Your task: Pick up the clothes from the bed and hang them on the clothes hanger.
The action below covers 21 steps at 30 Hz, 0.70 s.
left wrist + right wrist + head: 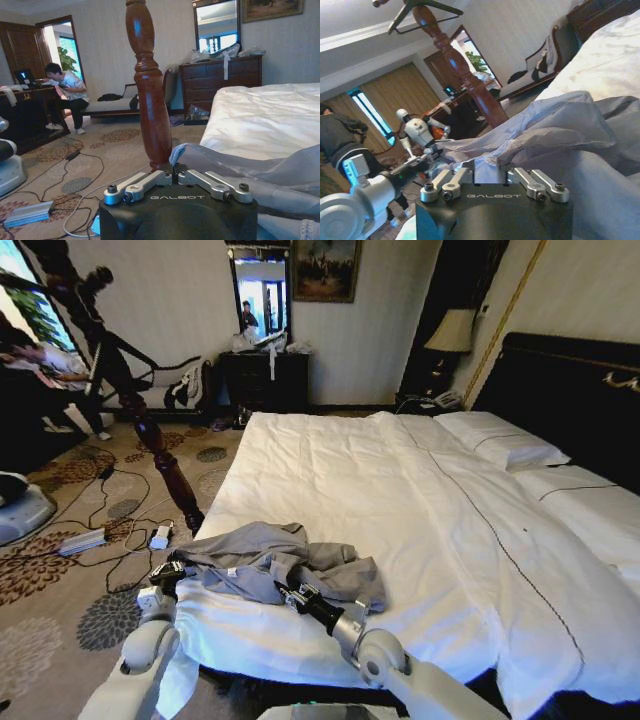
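left gripper (170, 570) is sitting at the near left corner of the bed (420, 540), its fingers drawn together on the left edge of the clothes (275, 565); in the left wrist view the grey cloth (260, 175) is bunching right at the meeting fingertips (176, 172), though the pinch point itself is partly hiding behind the linkage. just beyond it a turned dark wooden post (150, 435) is rising from the patterned carpet (60, 580). the clothes are lying crumpled on the white duvet near the foot edge, spreading between both arms. right gripper (290, 596) is pressing into the near right side of the garment, and the right wrist view is showing folds of grey fabric (560, 130) gathering between its fingers (506, 175), which are closing on it. the clothes hanger (422, 11) is hanging high on the post, well apart from the garment.
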Motion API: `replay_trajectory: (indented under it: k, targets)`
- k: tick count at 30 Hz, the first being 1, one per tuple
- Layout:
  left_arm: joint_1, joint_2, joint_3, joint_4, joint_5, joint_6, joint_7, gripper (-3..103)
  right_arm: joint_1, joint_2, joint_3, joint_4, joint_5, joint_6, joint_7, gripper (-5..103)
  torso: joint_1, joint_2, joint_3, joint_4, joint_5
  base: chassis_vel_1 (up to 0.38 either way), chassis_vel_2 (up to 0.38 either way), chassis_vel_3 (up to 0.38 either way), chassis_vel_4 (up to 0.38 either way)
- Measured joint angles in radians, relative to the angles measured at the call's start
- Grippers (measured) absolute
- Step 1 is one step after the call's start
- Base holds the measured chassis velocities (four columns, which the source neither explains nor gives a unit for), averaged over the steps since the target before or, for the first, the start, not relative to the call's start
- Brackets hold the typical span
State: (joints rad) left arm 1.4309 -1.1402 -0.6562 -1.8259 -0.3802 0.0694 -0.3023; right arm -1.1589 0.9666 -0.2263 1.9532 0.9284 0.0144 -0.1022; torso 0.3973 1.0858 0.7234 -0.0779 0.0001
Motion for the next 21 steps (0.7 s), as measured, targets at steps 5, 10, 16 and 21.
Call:
replay_trajectory:
  k: [5, 10, 16, 21]
  targets:
    - [0.0, 0.0, 0.0, 0.0, 0.001, 0.0, -0.001, 0, -0.018, -0.003, -0.002, -0.024, -0.027, 0.022, -0.09, 23, 0.0, 0.0, 0.0, 0.0001, 0.0, 0.0, 0.0, 0.0, 0.0]
    - [0.002, 0.002, -0.002, -0.003, 0.001, 0.001, -0.001, 0, -0.055, -0.014, 0.009, -0.072, -0.06, 0.075, -0.305, 44, 0.0, 0.0, 0.0, 0.0, 0.0001, 0.0, 0.0, 0.0, 0.0]
    - [0.006, 0.004, -0.008, -0.003, 0.001, 0.001, -0.002, 0, -0.094, -0.039, 0.062, -0.124, -0.115, 0.086, -0.573, 67, 0.0, 0.0, 0.0, 0.0, -0.0001, 0.0, 0.0, 0.0, 0.0]
    - [0.005, 0.004, -0.01, -0.004, 0.001, 0.001, -0.005, 0, -0.126, -0.052, 0.102, -0.138, -0.225, 0.082, -0.606, 89, 0.0, 0.0, 0.0, 0.0, -0.0002, 0.0, 0.0, 0.0, 0.0]
